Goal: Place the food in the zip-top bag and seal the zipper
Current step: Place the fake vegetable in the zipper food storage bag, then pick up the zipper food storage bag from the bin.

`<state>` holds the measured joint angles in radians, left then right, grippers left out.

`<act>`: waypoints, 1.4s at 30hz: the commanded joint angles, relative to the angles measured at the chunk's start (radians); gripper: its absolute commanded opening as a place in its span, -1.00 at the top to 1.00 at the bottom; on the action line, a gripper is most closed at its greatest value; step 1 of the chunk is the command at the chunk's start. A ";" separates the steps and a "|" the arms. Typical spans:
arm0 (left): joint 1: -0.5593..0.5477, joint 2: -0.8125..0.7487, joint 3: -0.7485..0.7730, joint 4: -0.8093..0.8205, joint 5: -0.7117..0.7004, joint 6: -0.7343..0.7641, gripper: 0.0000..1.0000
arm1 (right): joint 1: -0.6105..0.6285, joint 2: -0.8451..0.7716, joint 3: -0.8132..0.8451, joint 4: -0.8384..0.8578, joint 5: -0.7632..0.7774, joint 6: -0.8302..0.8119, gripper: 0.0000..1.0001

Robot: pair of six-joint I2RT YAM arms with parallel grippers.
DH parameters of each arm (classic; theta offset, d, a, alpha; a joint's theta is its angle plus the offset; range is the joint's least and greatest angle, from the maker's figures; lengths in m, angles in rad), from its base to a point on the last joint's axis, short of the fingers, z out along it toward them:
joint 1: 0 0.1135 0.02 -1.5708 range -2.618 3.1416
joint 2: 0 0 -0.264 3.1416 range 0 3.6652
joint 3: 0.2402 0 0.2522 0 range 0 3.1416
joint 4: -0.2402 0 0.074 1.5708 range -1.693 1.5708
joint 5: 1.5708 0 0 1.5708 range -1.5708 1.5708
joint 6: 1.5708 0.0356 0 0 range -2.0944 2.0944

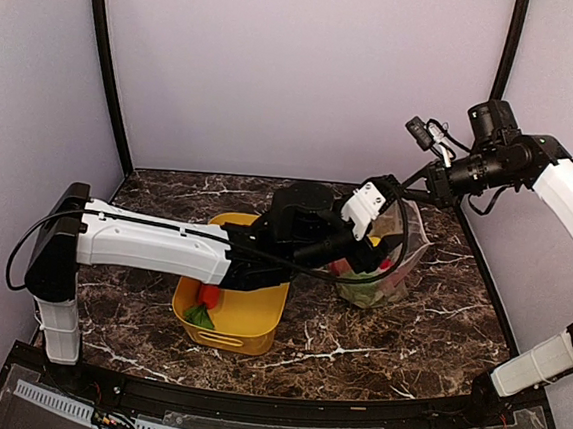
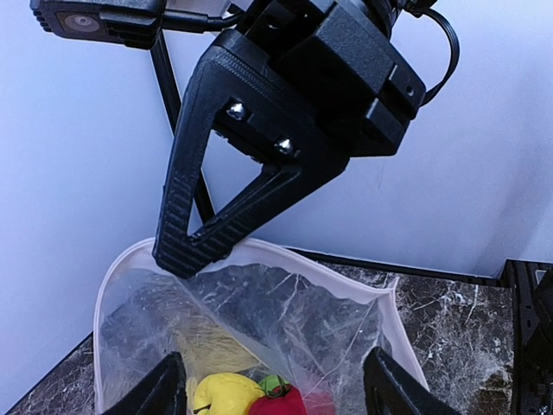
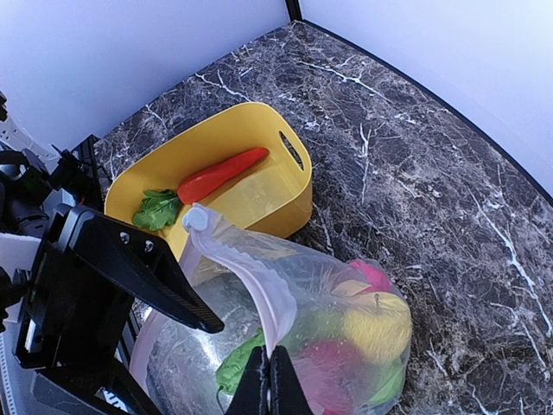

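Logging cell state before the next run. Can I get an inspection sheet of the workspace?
Surface: dark marble table.
Job's things: zip-top bag mouth open, zipper unsealed; lemon plus red and green food inside; carrot lies in the tub.
Clutter: yellow tub beside the bag.
Grippers: right gripper shut on the bag's mouth edge; left gripper open at the mouth, holding nothing.
Cables: black cable loops off the left arm's elbow.
Surroundings: pale walls, black frame posts.
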<state>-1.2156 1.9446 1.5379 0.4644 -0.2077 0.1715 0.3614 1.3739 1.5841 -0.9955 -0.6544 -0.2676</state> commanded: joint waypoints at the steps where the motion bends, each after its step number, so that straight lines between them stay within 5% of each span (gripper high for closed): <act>1: -0.001 -0.125 -0.024 -0.011 0.025 -0.035 -0.39 | 0.007 -0.031 -0.018 0.046 -0.005 0.007 1.00; 10: -0.001 -0.379 -0.249 -0.078 0.005 -0.136 -0.39 | 0.007 -0.033 0.055 0.054 0.100 -0.015 1.00; 21: 0.000 -0.627 -0.535 -0.329 -0.378 -0.383 -0.49 | 0.005 0.019 0.046 0.066 0.253 -0.014 1.00; 30: 0.019 -0.590 -0.562 -0.785 -0.485 -0.578 -0.51 | -0.047 -0.006 0.140 0.175 0.487 -0.046 1.00; 34: 0.051 -0.581 -0.570 -0.912 -0.462 -0.685 -0.31 | -0.073 -0.003 0.095 0.185 0.424 -0.018 1.00; 42: 0.132 -0.537 -0.565 -0.968 -0.366 -0.749 -0.30 | -0.071 -0.080 -0.177 0.274 0.154 0.017 1.00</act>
<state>-1.1160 1.3781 0.9695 -0.4145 -0.6174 -0.5171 0.2878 1.3300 1.4807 -0.8062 -0.3740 -0.2741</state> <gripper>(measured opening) 0.647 0.005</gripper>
